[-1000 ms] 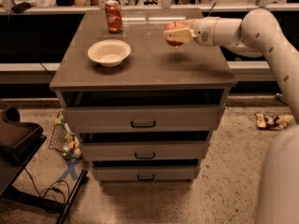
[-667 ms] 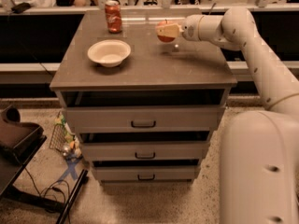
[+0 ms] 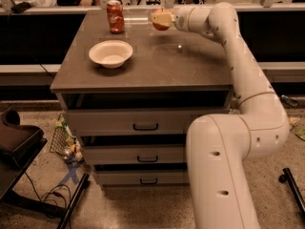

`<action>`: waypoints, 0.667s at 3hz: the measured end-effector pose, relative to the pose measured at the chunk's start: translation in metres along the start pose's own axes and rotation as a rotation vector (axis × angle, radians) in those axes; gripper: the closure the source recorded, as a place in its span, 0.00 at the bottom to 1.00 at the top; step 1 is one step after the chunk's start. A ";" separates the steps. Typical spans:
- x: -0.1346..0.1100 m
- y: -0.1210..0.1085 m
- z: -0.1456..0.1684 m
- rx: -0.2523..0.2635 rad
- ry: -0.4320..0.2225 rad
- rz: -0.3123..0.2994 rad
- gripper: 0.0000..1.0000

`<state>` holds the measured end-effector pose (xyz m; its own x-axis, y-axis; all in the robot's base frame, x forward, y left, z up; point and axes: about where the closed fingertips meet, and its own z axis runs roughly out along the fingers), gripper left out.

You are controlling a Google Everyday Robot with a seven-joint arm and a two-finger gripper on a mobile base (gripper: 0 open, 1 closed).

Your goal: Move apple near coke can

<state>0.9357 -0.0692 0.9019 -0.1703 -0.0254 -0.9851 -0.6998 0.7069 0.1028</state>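
With the gripper (image 3: 161, 19), pinches the apple (image 3: 161, 26) clear of the brown cabinet top (image 3: 190, 66), over its far part. Left of the gripper in view, near but apart: the coke can (image 3: 115, 16), upright by the back edge. Nearer the camera, left of the gripper: a white bowl (image 3: 110, 54). Below, three drawers (image 3: 145, 126); around, speckled floor (image 3: 143, 209) with cables (image 3: 47, 194).

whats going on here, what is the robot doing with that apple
The robot's gripper holds the apple in the air above the back of the cabinet top, a little to the right of the coke can, which stands upright near the back edge. The apple is not yet set down. A white bowl sits in front of the can.
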 end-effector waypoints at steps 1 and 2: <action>-0.055 0.008 0.018 0.024 -0.156 -0.053 1.00; -0.056 0.009 0.018 0.024 -0.157 -0.053 1.00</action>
<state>0.9517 -0.0488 0.9552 -0.0215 0.0460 -0.9987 -0.6877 0.7244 0.0482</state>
